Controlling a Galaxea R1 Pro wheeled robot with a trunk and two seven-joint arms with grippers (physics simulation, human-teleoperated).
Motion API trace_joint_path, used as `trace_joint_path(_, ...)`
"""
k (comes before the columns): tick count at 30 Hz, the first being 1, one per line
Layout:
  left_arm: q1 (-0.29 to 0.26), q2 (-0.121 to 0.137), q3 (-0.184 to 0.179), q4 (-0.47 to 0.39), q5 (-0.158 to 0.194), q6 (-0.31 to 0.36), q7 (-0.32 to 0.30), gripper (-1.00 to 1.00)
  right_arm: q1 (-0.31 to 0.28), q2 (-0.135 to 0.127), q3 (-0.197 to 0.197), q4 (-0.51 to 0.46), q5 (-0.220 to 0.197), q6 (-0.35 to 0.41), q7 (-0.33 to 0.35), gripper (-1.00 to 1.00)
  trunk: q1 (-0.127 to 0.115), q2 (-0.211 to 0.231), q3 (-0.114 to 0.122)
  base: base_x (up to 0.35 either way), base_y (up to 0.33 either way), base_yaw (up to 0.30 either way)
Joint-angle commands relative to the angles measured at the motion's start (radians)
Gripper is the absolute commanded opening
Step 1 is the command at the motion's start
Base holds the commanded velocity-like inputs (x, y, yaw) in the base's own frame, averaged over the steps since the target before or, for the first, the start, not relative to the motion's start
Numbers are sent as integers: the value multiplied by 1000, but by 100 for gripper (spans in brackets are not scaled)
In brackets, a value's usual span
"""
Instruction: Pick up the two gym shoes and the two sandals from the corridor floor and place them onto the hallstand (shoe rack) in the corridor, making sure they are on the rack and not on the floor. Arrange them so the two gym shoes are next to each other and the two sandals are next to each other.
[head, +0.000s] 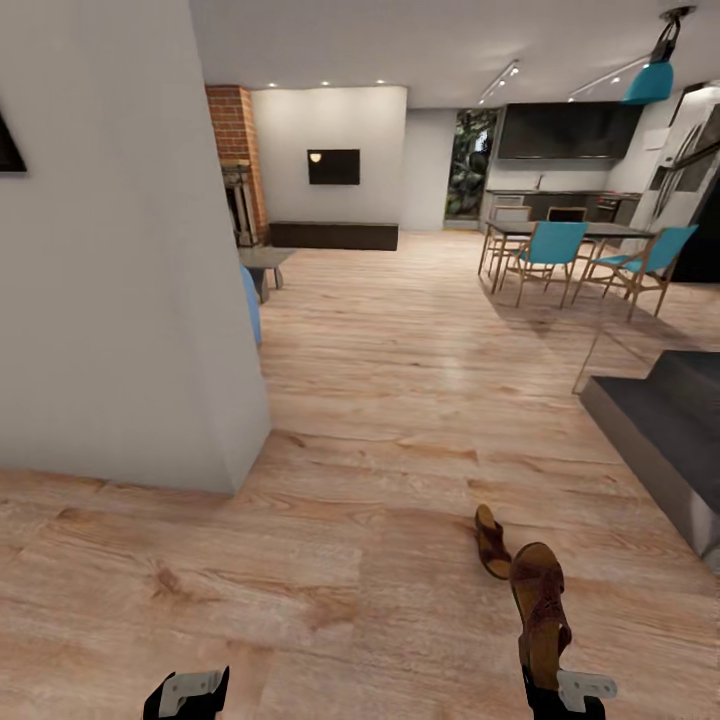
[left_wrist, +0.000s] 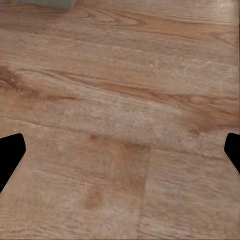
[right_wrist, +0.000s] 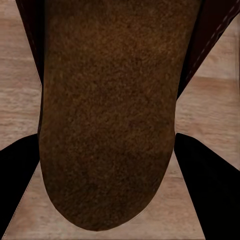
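We noted the right gripper with its fingers pinching one sandal above the corridor floor at near right, the second sandal lying just beyond it, and the left gripper spread wide and empty.

One brown sandal is up off the floor, with its toe end pointing away and its heel down in the right gripper. The two black fingers sit on either side of its heel end. Its flat inside looks fuzzy and brown. The other sandal lies on the wood floor just beside the first one, a little further off. It rests flat on its sole.
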Motion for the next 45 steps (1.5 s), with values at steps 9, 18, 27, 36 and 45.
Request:
trace_joint_path(9, 0, 0, 10, 1, 3, -3, -10, 100, -1, 0, -2, 1, 0, -3, 0, -100, 0, 0, -1, 279, 235, -297)
trace_joint_path(18, 0, 0, 10, 2, 3, -1, -10, 100, -1, 0, -2, 1, 0, -4, -1, -100, 0, 0, 2, 279, 235, -297)
trace_joint_path(27, 0, 0, 9, 2, 3, -1, -10, 100, -1, 0, -3, -1, -1, -5, -1, -100, 0, 0, 6, 278, 235, -297)
trace_joint_path(36, 0, 0, 8, 2, 2, -1, -10, 100, -1, -2, -5, 0, 0, -4, -1, -100, 0, 0, 6, 220, 186, -298)
trace_joint_path(45, 0, 0, 8, 2, 0, -2, -10, 100, -1, -2, -5, 0, 0, -4, 0, -100, 0, 0, 8, 33, 24, -299)
